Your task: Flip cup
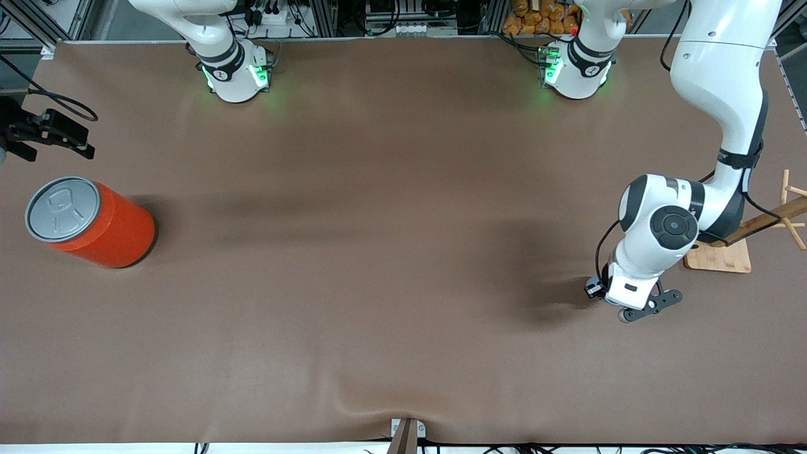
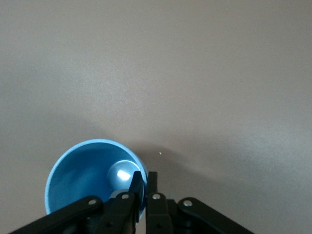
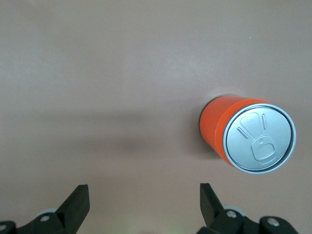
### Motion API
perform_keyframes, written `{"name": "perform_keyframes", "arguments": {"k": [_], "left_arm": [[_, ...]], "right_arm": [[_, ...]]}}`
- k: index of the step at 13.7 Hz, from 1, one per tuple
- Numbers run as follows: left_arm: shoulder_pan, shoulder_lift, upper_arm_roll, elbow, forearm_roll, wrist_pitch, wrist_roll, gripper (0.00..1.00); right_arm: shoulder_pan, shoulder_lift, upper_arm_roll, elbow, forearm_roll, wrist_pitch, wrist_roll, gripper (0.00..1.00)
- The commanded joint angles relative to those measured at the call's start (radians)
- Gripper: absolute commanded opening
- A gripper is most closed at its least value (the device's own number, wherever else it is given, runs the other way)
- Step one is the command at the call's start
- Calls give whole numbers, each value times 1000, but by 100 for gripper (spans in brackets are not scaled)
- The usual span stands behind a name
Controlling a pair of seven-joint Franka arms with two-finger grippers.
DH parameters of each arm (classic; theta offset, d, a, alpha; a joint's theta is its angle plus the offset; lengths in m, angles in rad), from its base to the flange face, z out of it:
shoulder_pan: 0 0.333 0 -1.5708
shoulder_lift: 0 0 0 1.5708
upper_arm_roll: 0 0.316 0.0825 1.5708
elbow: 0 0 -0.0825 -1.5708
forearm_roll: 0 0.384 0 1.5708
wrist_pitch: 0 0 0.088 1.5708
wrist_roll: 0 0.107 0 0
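Note:
The light-blue cup [image 2: 80, 178] shows in the left wrist view with its open mouth toward the camera. My left gripper [image 2: 145, 175] is shut on its rim, one finger inside the cup and one outside. In the front view the left gripper [image 1: 624, 301] is low over the table near the left arm's end, and the hand hides the cup. My right gripper [image 1: 74, 140] hangs open and empty beside the orange can at the right arm's end; its open fingers [image 3: 78, 200] frame bare table.
A large orange can [image 1: 94, 221] with a grey lid stands near the right arm's end and also shows in the right wrist view [image 3: 243, 139]. A wooden rack [image 1: 725, 255] stands beside the left arm. A brown mat [image 1: 378, 252] covers the table.

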Motion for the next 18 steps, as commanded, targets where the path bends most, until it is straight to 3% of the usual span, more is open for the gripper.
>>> {"name": "perform_keyframes", "arguments": {"k": [1, 3, 6, 11, 15, 18], "left_arm": [[19, -45, -1, -30, 22, 11, -29, 100], [31, -80, -3, -19, 10, -7, -30, 100], [34, -186, -24, 22, -7, -183, -1, 100], [36, -290, -79, 278, -58, -611, 101, 100], [69, -413, -72, 283, -260, -792, 301, 100], [71, -502, -73, 267, -270, -929, 463, 100]], "right_arm": [[15, 2, -3, 4, -12, 3, 11, 100], [15, 2, -3, 4, -12, 3, 11, 100], [32, 2, -3, -1, -14, 7, 11, 100], [41, 17, -3, 4, -15, 10, 11, 100], [38, 17, -3, 2, -15, 10, 11, 100], [38, 17, -3, 2, -15, 9, 9, 100]]}}
